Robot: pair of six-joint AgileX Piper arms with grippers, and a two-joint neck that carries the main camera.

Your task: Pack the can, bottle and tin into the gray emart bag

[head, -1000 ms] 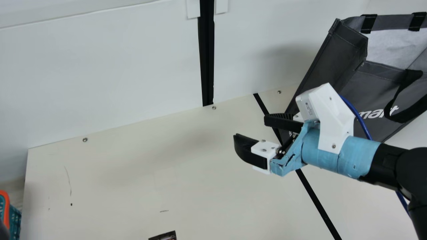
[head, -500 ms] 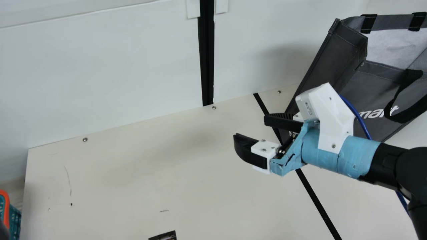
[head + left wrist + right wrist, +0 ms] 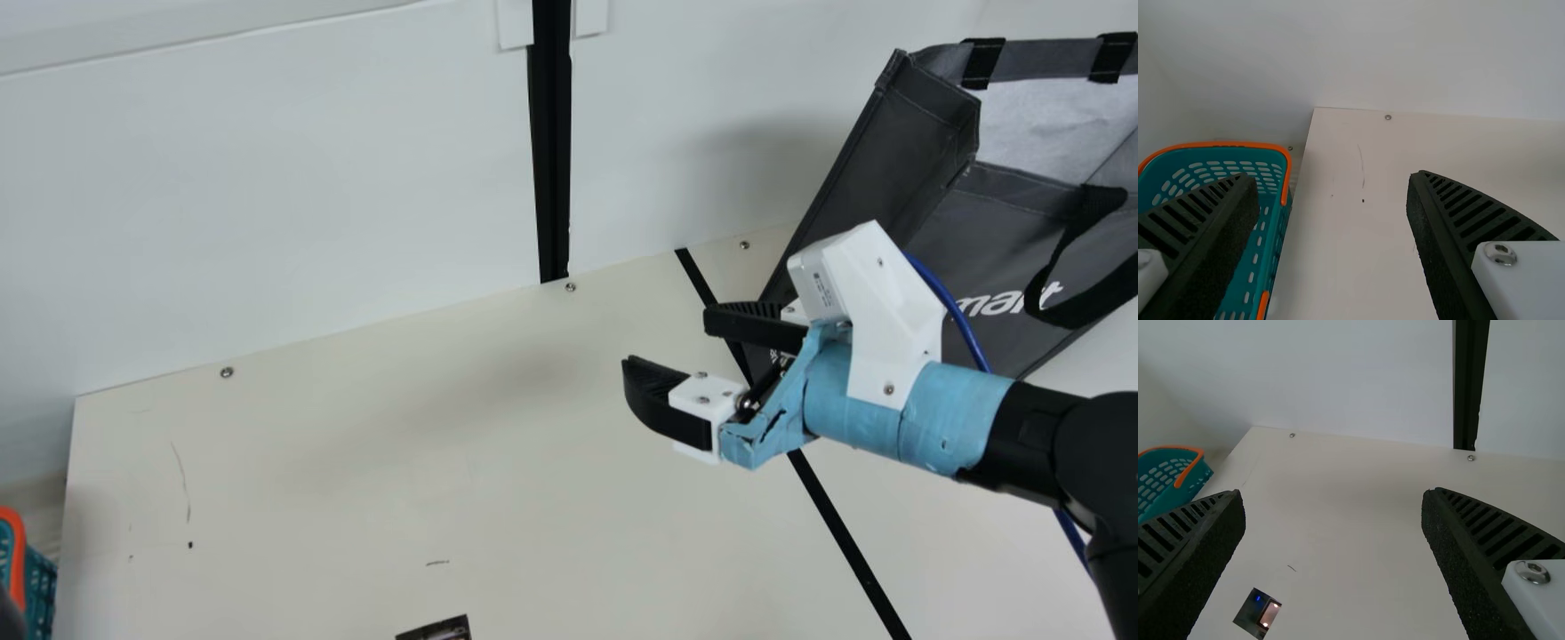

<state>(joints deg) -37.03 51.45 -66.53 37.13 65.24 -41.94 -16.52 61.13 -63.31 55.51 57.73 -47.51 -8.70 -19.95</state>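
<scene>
"Where's the gray emart bag (image 3: 889, 169)?"

"At the main view's right, its mouth open, behind the right gripper (image 3: 669, 340) and partly hidden by that arm."

"And that gripper's fingers?"

"Wide apart, with nothing between them, above the desk (image 3: 356, 480)."

"How about the left gripper (image 3: 1328, 180)?"

"Wide as well, and holding nothing. In the left wrist view one finger overlaps the teal basket (image 3: 1218, 144), the one with the orange rim."

"Is that basket on the desk?"

"Just beside its edge, I'd say, well apart from the bag."

"What's that small dark piece (image 3: 440, 630) at the main view's bottom edge?"

"It lies on the desk, a bit shiny in the right wrist view. What it is, I can't tell."
</scene>
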